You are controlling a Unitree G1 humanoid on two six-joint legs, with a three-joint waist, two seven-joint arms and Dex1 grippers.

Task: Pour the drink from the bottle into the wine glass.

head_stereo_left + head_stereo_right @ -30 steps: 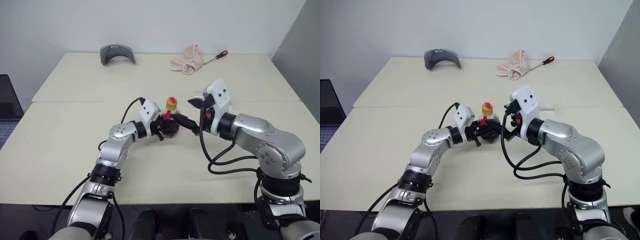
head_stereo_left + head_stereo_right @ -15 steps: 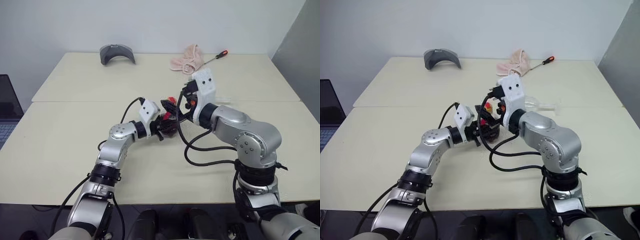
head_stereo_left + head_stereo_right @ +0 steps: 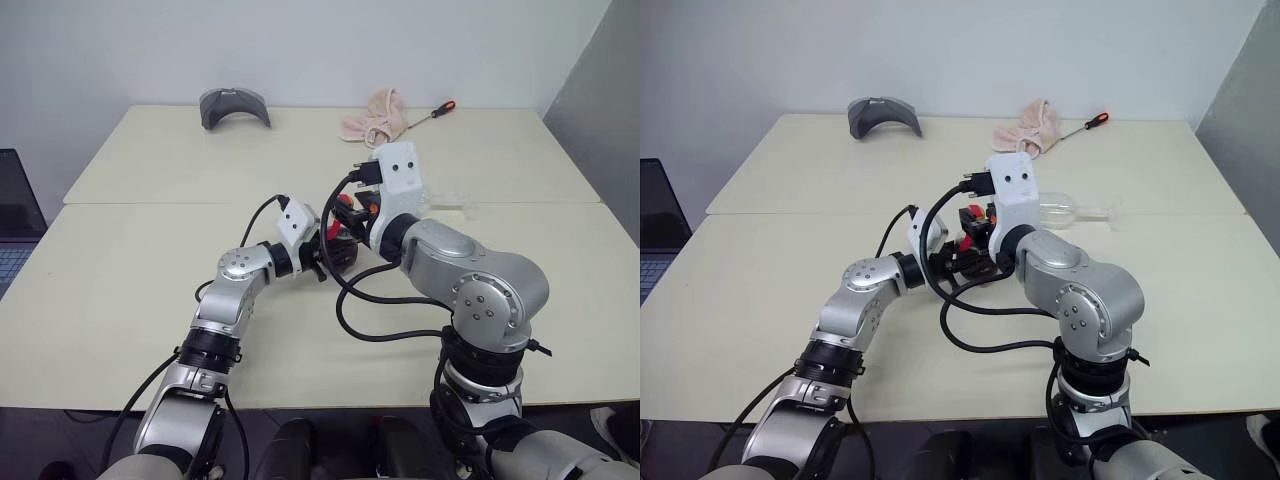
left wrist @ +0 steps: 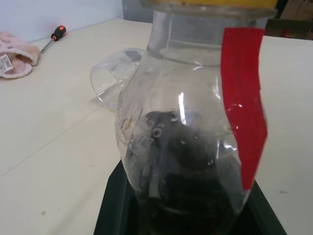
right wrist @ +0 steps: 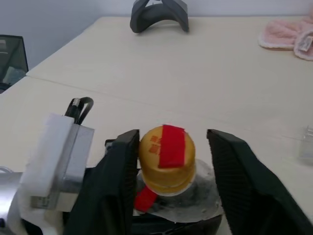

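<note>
The bottle [image 4: 186,147] stands upright near the middle of the table, clear and bulbous, with dark drink [image 4: 181,166] low in its body. My left gripper [image 3: 333,257] is shut on that body from the side. The yellow-and-red cap [image 5: 166,156] sits between the black fingers [image 5: 120,181] of my right gripper [image 5: 173,136], which comes in from the side; one finger is against the cap, the other stands a little off it. The wine glass [image 3: 1068,210] lies on its side on the table behind my right arm.
At the far edge of the table lie a grey curved object [image 3: 233,105], a pink cloth [image 3: 374,118] and a red-handled screwdriver [image 3: 434,110]. A laptop [image 3: 15,235] shows past the table's left side. A seam [image 3: 150,204] joins two tabletops.
My right arm has swung left and rolled its wrist, bringing its gripper to the bottle's cap, and its jaws have narrowed around the cap. The left gripper and bottle stayed put.
</note>
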